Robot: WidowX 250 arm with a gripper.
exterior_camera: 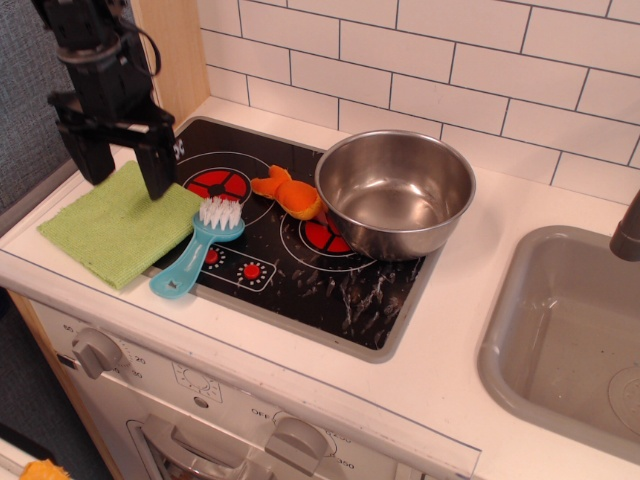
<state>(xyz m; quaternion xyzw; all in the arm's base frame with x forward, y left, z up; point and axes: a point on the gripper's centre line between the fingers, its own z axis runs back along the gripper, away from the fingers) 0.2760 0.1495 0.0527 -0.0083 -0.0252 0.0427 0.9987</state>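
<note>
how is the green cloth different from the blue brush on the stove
The green cloth lies flat and square on the white counter, under the open gripper; the blue brush is long and narrow with white bristles, lying on the cooktop. The brush's handle end lies clear of the cloth's edge.
</note>
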